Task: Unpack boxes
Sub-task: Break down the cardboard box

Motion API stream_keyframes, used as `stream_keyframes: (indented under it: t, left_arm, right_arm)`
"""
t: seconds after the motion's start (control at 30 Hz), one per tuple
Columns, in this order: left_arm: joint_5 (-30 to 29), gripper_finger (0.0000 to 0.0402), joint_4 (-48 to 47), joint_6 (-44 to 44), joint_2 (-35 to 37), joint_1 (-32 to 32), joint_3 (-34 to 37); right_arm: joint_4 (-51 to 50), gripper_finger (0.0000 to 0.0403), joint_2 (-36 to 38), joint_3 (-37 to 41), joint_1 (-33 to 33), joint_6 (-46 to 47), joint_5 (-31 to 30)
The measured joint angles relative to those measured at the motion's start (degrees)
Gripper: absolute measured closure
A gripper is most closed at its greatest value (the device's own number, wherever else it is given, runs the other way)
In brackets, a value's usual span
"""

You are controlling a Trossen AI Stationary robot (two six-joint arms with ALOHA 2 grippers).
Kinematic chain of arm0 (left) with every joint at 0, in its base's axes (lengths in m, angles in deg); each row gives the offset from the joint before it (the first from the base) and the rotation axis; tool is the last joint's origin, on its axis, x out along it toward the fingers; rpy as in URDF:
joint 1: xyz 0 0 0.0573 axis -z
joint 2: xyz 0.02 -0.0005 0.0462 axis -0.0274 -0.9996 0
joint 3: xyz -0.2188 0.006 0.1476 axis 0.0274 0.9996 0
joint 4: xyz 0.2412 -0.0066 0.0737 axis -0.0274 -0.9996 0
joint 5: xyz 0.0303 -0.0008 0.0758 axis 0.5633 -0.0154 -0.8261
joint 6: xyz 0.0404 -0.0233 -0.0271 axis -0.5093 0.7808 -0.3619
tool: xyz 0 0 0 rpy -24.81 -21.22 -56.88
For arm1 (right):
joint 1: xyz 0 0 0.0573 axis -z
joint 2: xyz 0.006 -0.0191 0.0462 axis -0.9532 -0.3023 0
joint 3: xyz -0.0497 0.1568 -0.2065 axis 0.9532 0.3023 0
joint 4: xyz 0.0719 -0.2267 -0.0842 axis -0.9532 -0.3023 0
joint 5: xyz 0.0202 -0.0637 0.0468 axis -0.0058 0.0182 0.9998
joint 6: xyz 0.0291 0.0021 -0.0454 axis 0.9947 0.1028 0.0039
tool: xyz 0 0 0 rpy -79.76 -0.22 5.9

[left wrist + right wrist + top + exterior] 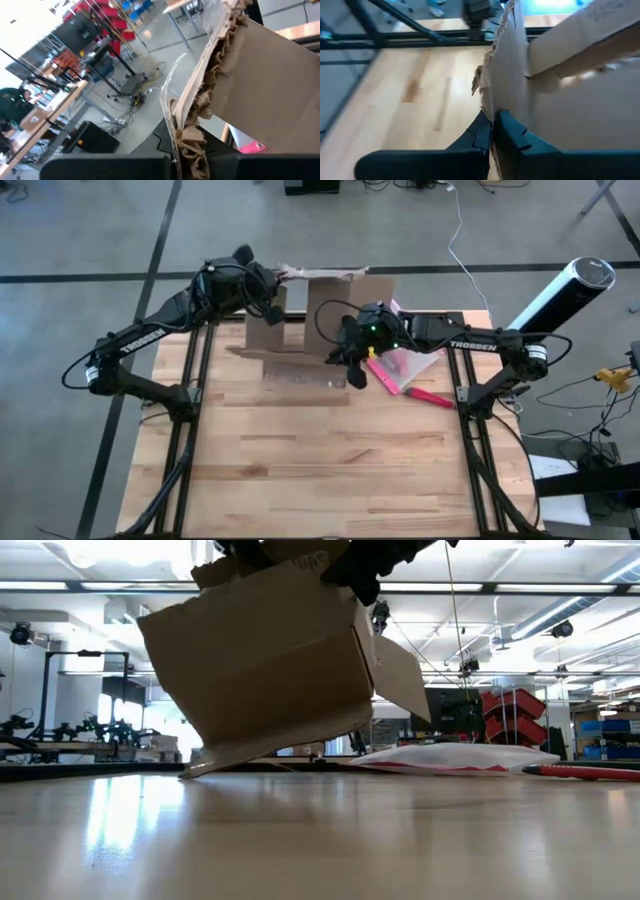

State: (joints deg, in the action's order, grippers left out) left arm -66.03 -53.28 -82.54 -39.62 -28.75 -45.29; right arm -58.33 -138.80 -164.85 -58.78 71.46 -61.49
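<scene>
The cardboard box [320,315] hangs tilted at the far middle of the worktop [320,470], caught between both sets of jaws, one lower edge touching the wood in the low view and the rest lifted clear. Left jaws [272,292] sit at the box's far-left upper edge; in the left wrist view a torn, ragged flap edge [192,125] runs straight down between that arm's fingers, so they are clamped closed on the cardboard. Right jaws [352,370] are on the near-right side, and the right wrist view shows the two dark fingers [512,137] pinched nearly together with a torn wall of the box rising between them.

Left arm reaches in from the left edge, stretched diagonally toward the far side. Right arm comes in from the right, elbow bent, wrist turned down over the box.

Just beside the right jaws, on the outer side, lies a translucent pouch [410,365] with a pink edge [425,395], flat on the worktop, close to the box's open flap [400,675].
</scene>
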Motion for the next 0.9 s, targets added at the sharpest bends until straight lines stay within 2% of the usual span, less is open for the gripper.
stream_keyframes:
  t: [0.2, 0.3, 0.43, 0.63, 0.8, 0.9]
  left_arm:
    - [0.01, 0.0402, 6.06, -1.06, 1.23, -0.02, 0.0]
    - [0.02, 0.0402, 8.67, -1.31, 1.86, -0.04, 0.0]
    - [4.49, 0.0402, 10.72, -2.44, 3.54, 0.05, 0.03]
    - [9.29, 0.0401, 6.51, 1.01, 4.22, 1.71, 0.02]
    - [9.47, 0.0401, -3.93, 4.92, 3.78, 3.9, -0.01]
    - [10.95, 0.0401, -10.41, 8.4, 3.63, 5.43, 0.88]
  right_arm:
    - [-7.04, 0.0402, -0.2, 0.0, -2.03, -7.59, -13.16]
    - [-9.04, 0.0402, -0.51, 0.0, -2.41, -9.24, -16.11]
    - [-10.57, 0.0403, -1.76, -0.02, -2.73, -10.92, -19.58]
    - [-15.45, 0.0403, -5.72, -0.02, -2.62, -10.94, -21.55]
    - [-18.67, 0.0403, -9.82, 0.04, -2.59, -8.54, -21.52]
    - [-19.43, 0.0402, -11.08, 0.07, -2.4, -5.82, -17.62]
